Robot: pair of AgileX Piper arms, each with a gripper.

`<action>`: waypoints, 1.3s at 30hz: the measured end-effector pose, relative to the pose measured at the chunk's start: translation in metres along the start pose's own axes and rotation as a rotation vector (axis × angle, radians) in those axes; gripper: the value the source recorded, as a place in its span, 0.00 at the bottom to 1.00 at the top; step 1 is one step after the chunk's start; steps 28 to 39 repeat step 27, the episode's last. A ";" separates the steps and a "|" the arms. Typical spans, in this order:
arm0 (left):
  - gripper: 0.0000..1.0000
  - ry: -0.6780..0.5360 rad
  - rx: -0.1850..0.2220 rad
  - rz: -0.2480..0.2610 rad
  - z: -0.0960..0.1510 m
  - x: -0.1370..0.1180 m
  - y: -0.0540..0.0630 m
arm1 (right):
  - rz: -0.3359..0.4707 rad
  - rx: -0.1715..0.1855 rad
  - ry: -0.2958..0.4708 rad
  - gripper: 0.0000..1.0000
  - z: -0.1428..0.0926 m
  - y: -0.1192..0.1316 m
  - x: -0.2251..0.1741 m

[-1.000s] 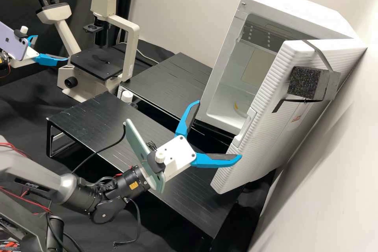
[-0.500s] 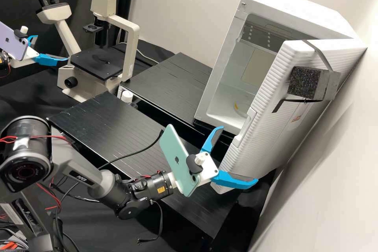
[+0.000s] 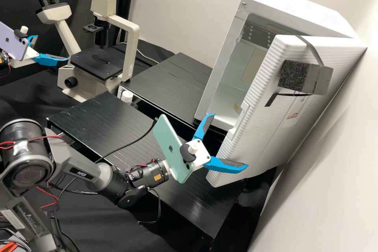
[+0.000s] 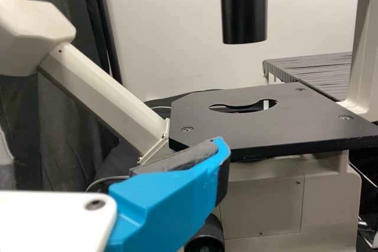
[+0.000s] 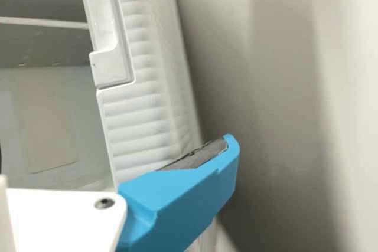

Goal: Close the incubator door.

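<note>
In the high view the white incubator (image 3: 299,8) stands partly open, its ribbed door (image 3: 271,126) angled out from the front with a foam block (image 3: 293,76) strapped on. My right gripper (image 3: 230,140) is open at the door's lower free corner, one finger on the cavity side, the other across the outer face. In the right wrist view one finger of the right gripper (image 5: 177,205) overlaps the ribbed door edge (image 5: 139,116), below the handle recess. My left gripper (image 3: 52,48) is open beside the microscope; in the left wrist view the left gripper (image 4: 171,205) is before its stage.
The microscope (image 3: 96,63) stands at the back left. Two black slatted platforms, the front one (image 3: 94,122) under the right arm, lie on the bench. A pale wall (image 3: 334,157) runs close behind the door's outer face. A black cable hangs near the right arm.
The door has swung some way toward the incubator body. My right gripper first moved right and down to the door, then back left and up along with it. My left gripper has stayed still.
</note>
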 end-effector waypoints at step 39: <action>1.00 0.000 0.000 0.000 0.000 0.000 0.000 | -0.299 0.143 0.294 1.00 -0.053 -0.055 -0.038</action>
